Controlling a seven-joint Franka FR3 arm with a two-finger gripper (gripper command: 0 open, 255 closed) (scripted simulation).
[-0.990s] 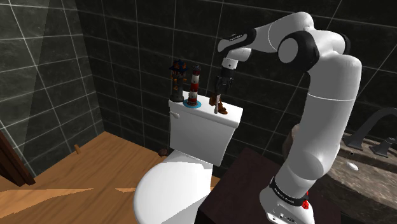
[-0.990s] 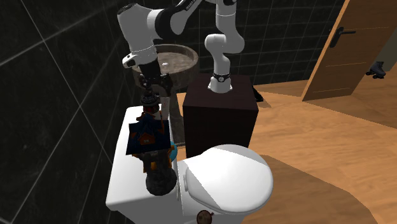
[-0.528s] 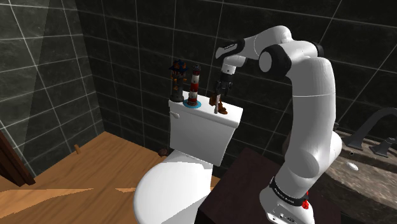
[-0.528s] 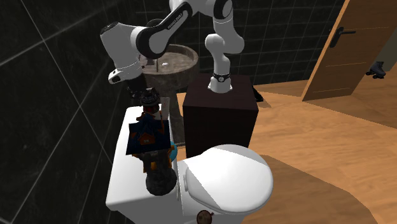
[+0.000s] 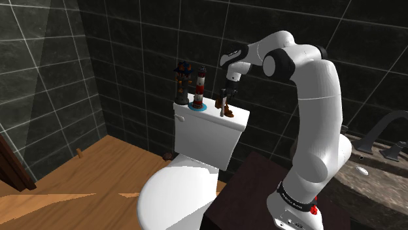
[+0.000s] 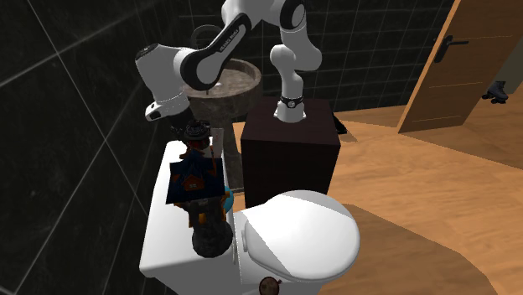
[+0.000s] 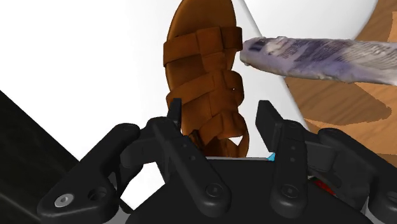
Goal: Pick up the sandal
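- One brown sandal with straps lies flat on the white lid of the toilet tank. In the shoulder view it is just above the middle of the picture, at the right end of the lid.
- One black gripper hangs right over the heel end of the sandal.
- Its two fingers stand wide apart, one on each side of the sandal. One finger has a gap next to it. The other is right at the sandal's edge, and I cannot tell if it touches.
- One white and purple tube lies beside the sandal, with its end very near the straps.
- One red and white lighthouse toy stands on the lid to the left of the sandal in the shoulder view. One dark figure stands further left.
- One white arm rises from the dark stand at the lower right of the shoulder view.
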